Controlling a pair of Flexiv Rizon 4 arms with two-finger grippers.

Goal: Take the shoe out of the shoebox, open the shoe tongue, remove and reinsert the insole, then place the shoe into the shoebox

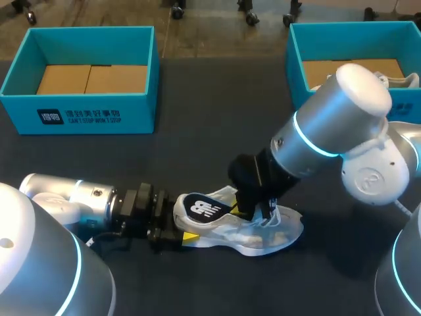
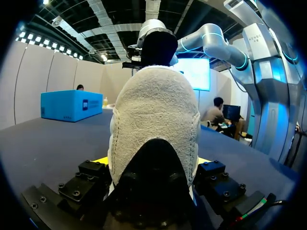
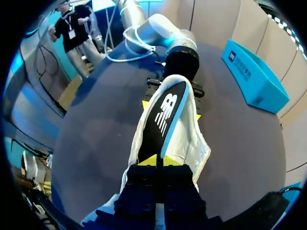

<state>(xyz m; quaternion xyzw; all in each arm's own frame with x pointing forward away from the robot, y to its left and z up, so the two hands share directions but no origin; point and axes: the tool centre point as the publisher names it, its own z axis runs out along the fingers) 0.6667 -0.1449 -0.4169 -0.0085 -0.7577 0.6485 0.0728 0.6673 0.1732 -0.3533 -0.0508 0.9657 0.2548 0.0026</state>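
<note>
Shoe [image 1: 266, 232], one, heel clamped in left pincer [image 1: 179, 230]; right pincer [image 1: 253, 209] pinches one insole [image 1: 204, 208]; two shoeboxes [image 1: 85, 116] [image 1: 297, 71] beyond.

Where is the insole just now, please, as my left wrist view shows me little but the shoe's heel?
Observer: The insole lies black face up along the opening of the shoe, with its heel end down inside the collar.
Operator: Is the other arm holding it?
Observer: It looks so. The right gripper is closed on the insole's narrow front end, over the forefoot.
Operator: Thank you. Is either shoebox free for the shoe?
Observer: The left shoebox shows only its cardboard floor. The right shoebox seems to hold another white shoe.
</note>
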